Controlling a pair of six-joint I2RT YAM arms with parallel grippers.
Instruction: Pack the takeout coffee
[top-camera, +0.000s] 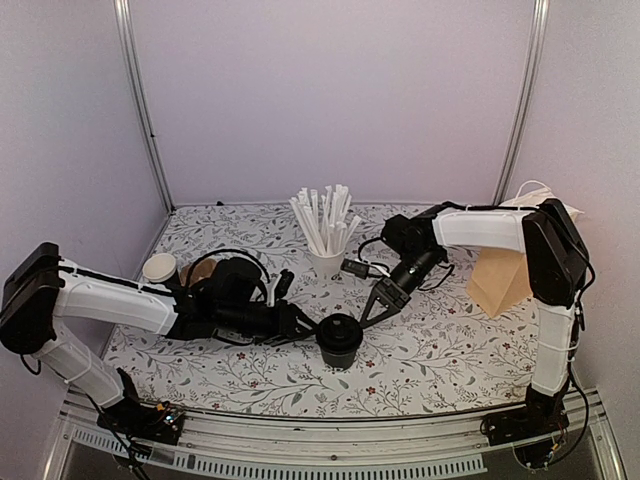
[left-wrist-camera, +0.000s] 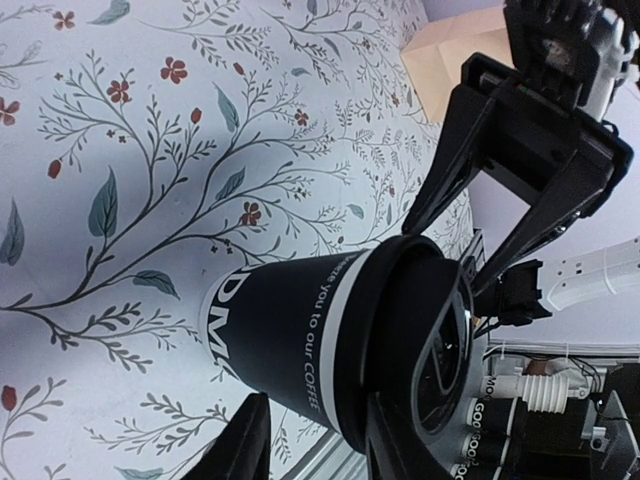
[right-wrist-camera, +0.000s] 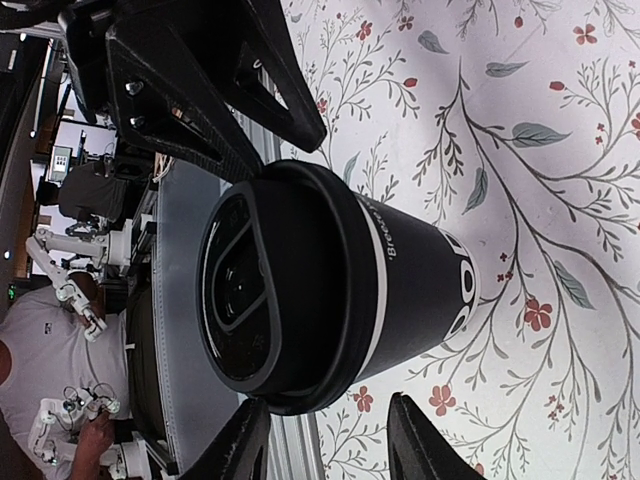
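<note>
Lidding looks done: lid (top-camera: 340, 326) seated on cup (top-camera: 341, 350), upright mid-surface. Flanked by left gripper (top-camera: 308, 322) and right gripper (top-camera: 372, 316), both jaws open, gripping nothing. Not packed yet. Likely left to do: grasp, load into paper bag (top-camera: 497, 282).

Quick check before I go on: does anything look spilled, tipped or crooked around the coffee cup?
Nothing stands out. The black cup stands upright, its lid looks evenly seated in both wrist views, and no spill shows on the table. The left gripper and right gripper are open on either side of it.
</note>
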